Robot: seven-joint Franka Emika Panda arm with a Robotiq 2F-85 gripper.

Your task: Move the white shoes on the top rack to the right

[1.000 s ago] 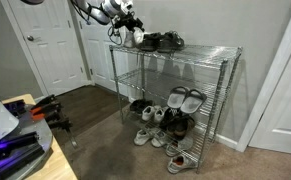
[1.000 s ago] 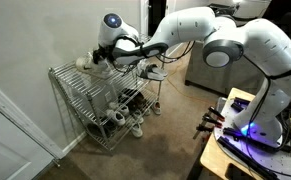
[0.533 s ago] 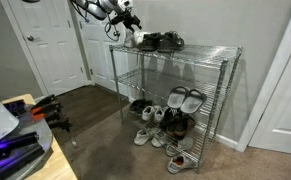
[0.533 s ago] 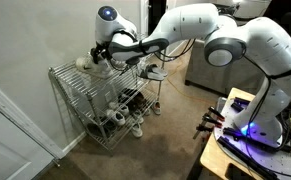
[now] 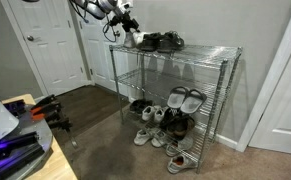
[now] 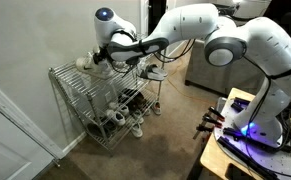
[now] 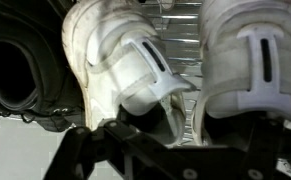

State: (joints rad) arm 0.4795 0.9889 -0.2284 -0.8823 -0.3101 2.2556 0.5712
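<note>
The white shoes (image 5: 137, 38) stand side by side at the door end of the top rack (image 5: 207, 50). In the other exterior view the white shoes (image 6: 83, 62) sit near the rack's near corner (image 6: 63, 74). My gripper (image 5: 129, 27) hangs just in front of them, and it is seen again (image 6: 104, 59) below the arm's wrist. The wrist view shows both heels, one shoe (image 7: 125, 60) and its mate (image 7: 250, 50), with wire rack (image 7: 180, 20) between them. There the gripper (image 7: 183, 130) is open, and the shoes' adjoining inner sides lie in its gap.
Black shoes (image 5: 165, 41) lie right beside the white pair on the same shelf, also at the wrist view's edge (image 7: 15, 70). Whitish sandals (image 5: 188, 98) sit on the middle shelf. Small sneakers (image 5: 145, 133) sit in rows on the lower shelves. A table corner (image 5: 25, 140) stands close by.
The wrist has shifted slightly towards the white shoes. The jaws stay open and the shoes have not moved.
</note>
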